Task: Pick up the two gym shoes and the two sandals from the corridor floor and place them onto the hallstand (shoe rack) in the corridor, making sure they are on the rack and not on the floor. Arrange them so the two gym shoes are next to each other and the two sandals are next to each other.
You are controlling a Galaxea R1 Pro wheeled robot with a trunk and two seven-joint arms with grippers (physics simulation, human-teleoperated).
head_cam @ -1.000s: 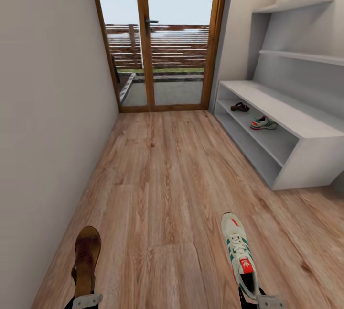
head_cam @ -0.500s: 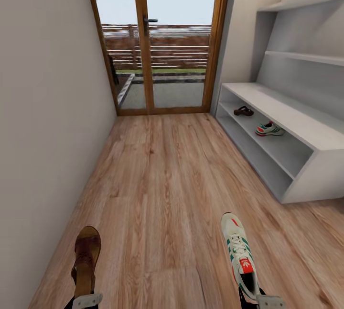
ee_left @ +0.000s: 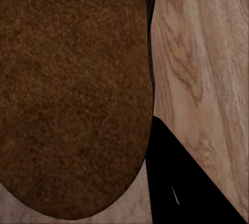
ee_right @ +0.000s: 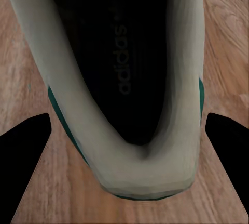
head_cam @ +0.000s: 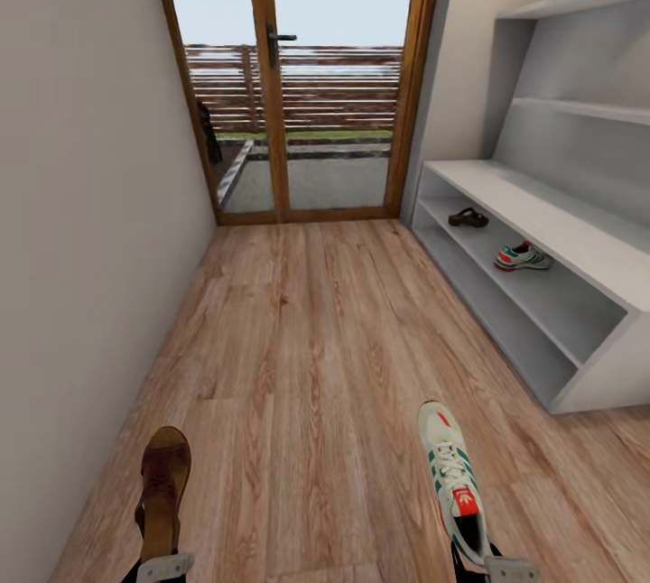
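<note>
One brown sandal (head_cam: pixel 163 485) is held off the corridor floor (head_cam: pixel 298 357) at lower left, toe pointing forward; its brown sole (ee_left: pixel 72 89) is seen close up. One white gym shoe (head_cam: pixel 451 479) (green stripes, red tongue patch) is held at lower right, toe forward, its dark insole (ee_right: pixel 122 63) visible. The hallstand (head_cam: pixel 551 240) stands along the right wall. On its middle open shelf lie a second sandal (head_cam: pixel 468 218) and, apart from it, a second gym shoe (head_cam: pixel 522 257).

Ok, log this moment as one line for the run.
left gripper: shut on sandal | right gripper: shut on gym shoe | hallstand: one sandal, one gym shoe on middle shelf, apart
</note>
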